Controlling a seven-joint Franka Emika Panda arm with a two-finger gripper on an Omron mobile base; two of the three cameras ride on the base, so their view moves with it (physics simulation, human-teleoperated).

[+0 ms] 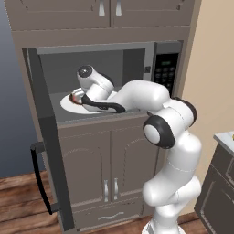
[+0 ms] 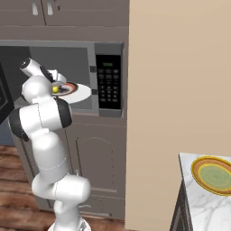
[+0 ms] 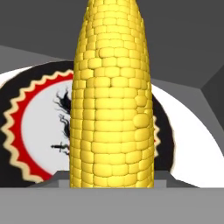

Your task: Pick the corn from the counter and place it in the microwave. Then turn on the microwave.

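Three camera views show one moment. From the left base view, the white arm bends at the elbow and reaches leftward into the open microwave (image 1: 91, 68), its wrist low over the white plate (image 1: 68, 104) on the oven floor. The door (image 1: 45, 137) hangs wide open at left, and the keypad (image 1: 165, 71) sits at right.

From the right base view, the arm rises at left and folds into the cavity. A small yellow spot, the corn (image 2: 55, 89), sits at the hand over a dark-rimmed dish (image 2: 72, 88) lying on the plate. A similar dish (image 2: 212, 175) rests on the counter (image 2: 198, 203) at lower right.

In the hand view, the corn stands lengthwise up the middle, close to the lens, with the dish behind. Its base lines up with the gripper, whose fingers appear to pinch it, though the tips are hidden. The cob looks stiff, light and bumpy, gripped best across its thicker middle.
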